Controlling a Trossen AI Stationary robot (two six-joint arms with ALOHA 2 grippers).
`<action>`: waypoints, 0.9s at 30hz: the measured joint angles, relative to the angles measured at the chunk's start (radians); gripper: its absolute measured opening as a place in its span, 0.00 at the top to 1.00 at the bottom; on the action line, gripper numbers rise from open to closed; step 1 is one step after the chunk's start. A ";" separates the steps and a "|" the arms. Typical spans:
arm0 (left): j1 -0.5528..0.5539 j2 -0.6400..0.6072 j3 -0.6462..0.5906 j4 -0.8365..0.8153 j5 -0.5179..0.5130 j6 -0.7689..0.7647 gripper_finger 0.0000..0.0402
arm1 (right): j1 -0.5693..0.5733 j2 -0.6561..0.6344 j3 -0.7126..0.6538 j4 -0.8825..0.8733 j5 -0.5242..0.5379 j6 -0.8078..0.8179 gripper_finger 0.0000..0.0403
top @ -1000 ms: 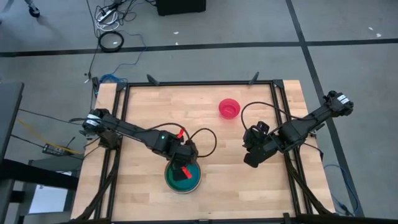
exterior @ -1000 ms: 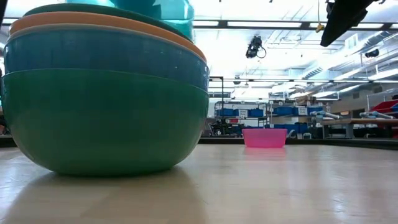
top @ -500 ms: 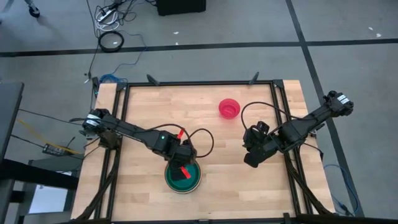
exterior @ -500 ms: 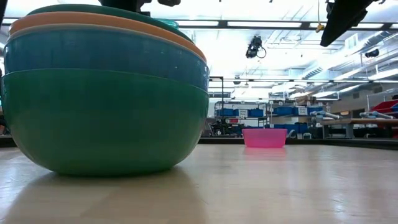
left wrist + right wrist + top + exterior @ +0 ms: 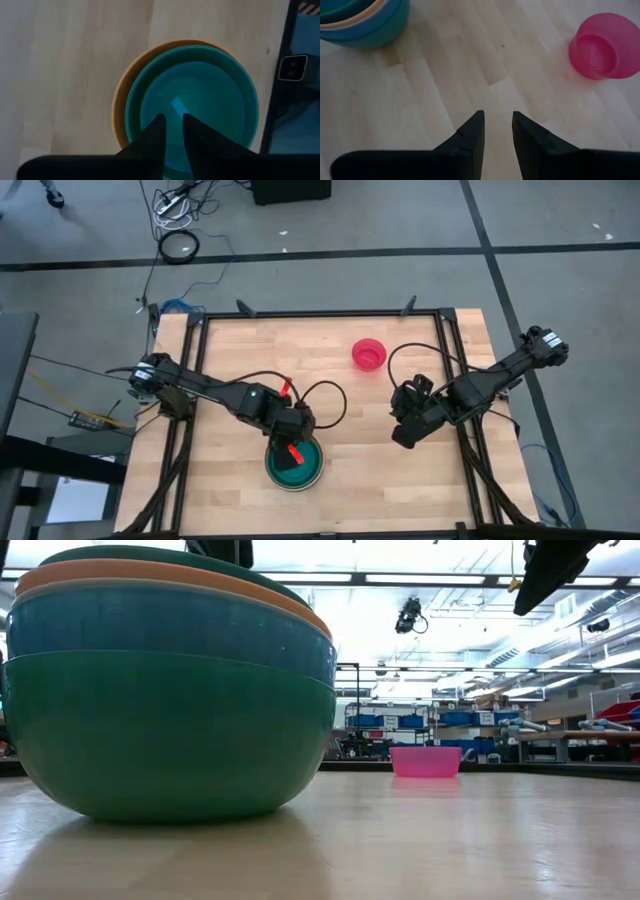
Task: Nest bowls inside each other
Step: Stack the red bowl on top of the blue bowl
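High view shows us the pink bowl (image 5: 368,353) alone, nearer our right gripper (image 5: 404,436), whose fingers stand slightly apart, empty; left gripper (image 5: 290,462), likewise, hovers over the stack (image 5: 312,470).

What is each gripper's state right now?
Left gripper: open, empty, above the stack of round plastic bowls.
Right gripper: open, empty, over bare wooden table.

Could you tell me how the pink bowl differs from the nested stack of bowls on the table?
The pink bowl stands alone; the nested stack holds several bowls.
The pink bowl is small; the stack's outer green bowl is wider.
The left gripper hangs above the stack; no gripper is over the pink bowl.
Both sit upright on the table.
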 joint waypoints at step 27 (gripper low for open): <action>-0.065 -0.366 0.155 -0.083 -0.663 0.020 0.82 | -0.862 0.267 0.000 0.380 -0.405 -0.414 0.80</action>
